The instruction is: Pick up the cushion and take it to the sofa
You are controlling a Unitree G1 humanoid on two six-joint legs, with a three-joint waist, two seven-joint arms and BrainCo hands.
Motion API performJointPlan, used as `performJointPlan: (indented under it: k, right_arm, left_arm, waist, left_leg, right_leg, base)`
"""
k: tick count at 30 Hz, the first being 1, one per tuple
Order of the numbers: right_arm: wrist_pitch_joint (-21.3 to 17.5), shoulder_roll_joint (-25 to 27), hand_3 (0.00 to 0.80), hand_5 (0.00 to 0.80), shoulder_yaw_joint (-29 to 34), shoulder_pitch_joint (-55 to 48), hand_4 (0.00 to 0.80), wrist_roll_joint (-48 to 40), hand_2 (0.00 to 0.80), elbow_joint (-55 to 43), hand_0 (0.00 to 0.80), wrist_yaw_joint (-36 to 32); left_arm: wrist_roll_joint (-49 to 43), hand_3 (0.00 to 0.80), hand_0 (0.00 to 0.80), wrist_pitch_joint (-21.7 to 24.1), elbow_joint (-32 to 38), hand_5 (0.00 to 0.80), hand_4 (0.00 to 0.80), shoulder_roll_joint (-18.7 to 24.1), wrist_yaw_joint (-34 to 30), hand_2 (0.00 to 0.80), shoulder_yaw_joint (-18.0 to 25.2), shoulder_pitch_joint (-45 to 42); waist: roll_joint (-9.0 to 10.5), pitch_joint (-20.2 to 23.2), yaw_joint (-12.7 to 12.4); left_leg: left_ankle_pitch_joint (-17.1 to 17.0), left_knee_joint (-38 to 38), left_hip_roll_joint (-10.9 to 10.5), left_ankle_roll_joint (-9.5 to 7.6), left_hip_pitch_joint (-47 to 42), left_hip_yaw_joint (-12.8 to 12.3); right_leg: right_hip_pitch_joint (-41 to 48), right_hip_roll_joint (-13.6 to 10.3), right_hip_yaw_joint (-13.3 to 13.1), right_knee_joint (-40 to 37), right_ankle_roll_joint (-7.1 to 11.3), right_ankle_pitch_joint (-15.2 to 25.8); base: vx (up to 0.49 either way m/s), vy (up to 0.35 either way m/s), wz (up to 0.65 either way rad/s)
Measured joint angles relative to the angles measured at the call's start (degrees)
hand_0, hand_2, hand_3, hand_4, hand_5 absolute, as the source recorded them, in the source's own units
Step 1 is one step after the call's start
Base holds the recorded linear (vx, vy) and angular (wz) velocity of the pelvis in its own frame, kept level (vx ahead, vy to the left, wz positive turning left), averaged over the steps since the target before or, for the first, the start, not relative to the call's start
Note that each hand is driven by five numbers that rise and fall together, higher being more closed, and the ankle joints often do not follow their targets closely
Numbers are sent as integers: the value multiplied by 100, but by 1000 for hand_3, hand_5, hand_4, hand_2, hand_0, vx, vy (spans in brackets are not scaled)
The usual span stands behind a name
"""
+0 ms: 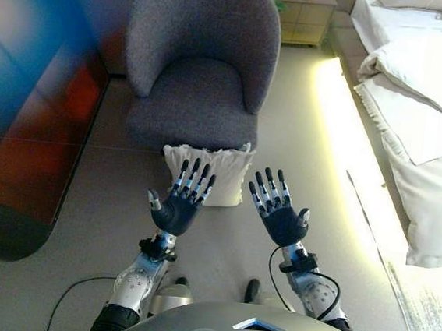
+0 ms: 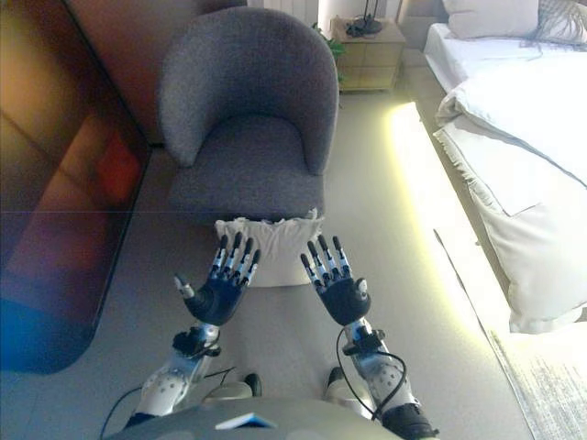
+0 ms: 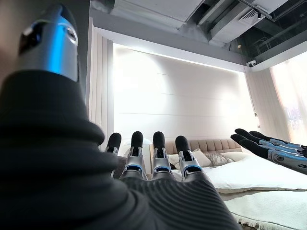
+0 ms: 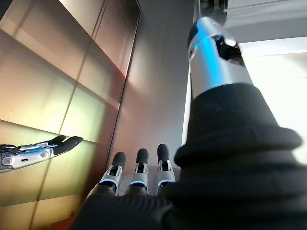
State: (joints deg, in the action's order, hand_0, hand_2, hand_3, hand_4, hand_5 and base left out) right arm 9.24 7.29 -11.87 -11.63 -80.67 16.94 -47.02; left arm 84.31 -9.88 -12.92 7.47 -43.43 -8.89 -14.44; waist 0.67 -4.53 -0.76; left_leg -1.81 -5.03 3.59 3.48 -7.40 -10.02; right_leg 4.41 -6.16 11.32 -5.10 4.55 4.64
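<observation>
Bedroom floor, grey armchair far. White cushion propped against its base, wide axis left-right, just beyond left hand and right hand; both spread, empty, left nearer.

Bedroom, home or hotel: white-quilted bed at right, pale wooden bedside cabinet at top, grey upholstered tub armchair at upper centre.

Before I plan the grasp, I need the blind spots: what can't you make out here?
- Cushion: in the eye views its near side is covered by the left hand; whether it touches the armchair is unclear.
- Right hand: open beside it.
- Both wrist views miss the cushion entirely.
- Bed: cut by the edge.
</observation>
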Motion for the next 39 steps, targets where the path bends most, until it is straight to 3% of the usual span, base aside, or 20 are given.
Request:
performJointPlan:
  k: [3,6,9,11,17,22,27,33,38,39]
  right_arm:
    - [-40,23,0,0,-1,-4,0,46,0,-1,0,36]
    - [-447,104,0,0,-21,-2,0,737,0,2,0,536]
    - [-1264,490,0,0,-137,34,0,2660,0,116,0,2011]
    - [-1497,767,0,0,-130,31,0,3644,0,196,0,2945]
    - [-1754,1087,0,0,-109,154,0,4957,0,237,0,4466]
    - [-1394,1036,0,0,-62,146,0,4962,0,479,0,4483]
    - [-1294,875,0,0,28,-1,0,4936,0,482,0,4205]
    - [-1298,750,0,0,20,231,0,4721,0,484,0,4295]
    - [-1326,671,0,0,50,406,0,4721,0,554,0,4368]
    - [-1342,676,0,0,89,440,0,4701,0,588,0,4330]
  left_arm:
    - [-30,0,0,34,1,0,0,11,48,0,40,0]
    - [-627,0,0,567,-5,0,0,189,682,0,20,5]
    - [-2186,0,0,1516,-63,0,0,614,2125,0,-62,107]
    - [-3142,0,0,1886,-48,0,0,858,2922,0,-21,131]
    - [-4324,0,0,2180,-81,0,0,1093,4331,0,169,142]
    - [-5127,0,0,2276,-456,0,0,1111,4596,0,170,154]
    - [-5081,0,0,2302,-506,0,0,929,4402,0,347,-192]
    - [-4947,0,0,2546,-706,0,0,896,4345,0,340,93]
    - [-4851,0,0,2611,-676,0,0,914,4412,0,469,420]
    - [-4851,0,0,2609,-679,0,0,901,4419,0,490,518]
  waist:
    - [-11,18,0]
    - [-12,18,0]
    - [-5,22,1]
    - [1,24,0]
    - [18,1,11]
    - [100,-65,17]
    - [128,-96,2]
    - [141,-375,5]
    - [204,-615,0]
    - [205,-686,0]
  left_leg:
    - [0,0,0,0,2,0]
    - [-1,2,0,2,4,0]
    - [-2,1,-4,2,4,0]
    - [-2,0,-4,2,10,0]
    - [5,-1,0,11,9,-107]
    - [17,-4,18,28,-7,-150]
    - [48,0,28,43,-75,-258]
    - [61,115,-20,-2,92,-275]
    - [208,350,-155,-151,127,-263]
    - [333,574,-179,-254,244,-223]
  right_leg:
    - [-4,0,-2,0,0,0]
    - [-6,3,-2,2,0,1]
    - [-8,2,-3,-3,0,2]
    - [-17,1,-5,-6,0,2]
    - [-79,33,-142,-16,-10,20]
    - [-77,47,-150,-22,-10,18]
    - [-72,58,-244,-7,-17,14]
    - [-303,3,-293,232,-25,8]
    - [-410,-198,-307,743,37,-130]
    - [-573,-244,-271,1081,71,-177]
  base:
    - [0,0,0]
    - [0,0,0]
    - [0,0,0]
    - [-17,2,-1]
    - [-15,19,-11]
    - [58,19,-2]
    - [15,37,-10]
    - [-55,119,-3]
    - [0,133,2]
    - [13,204,-3]
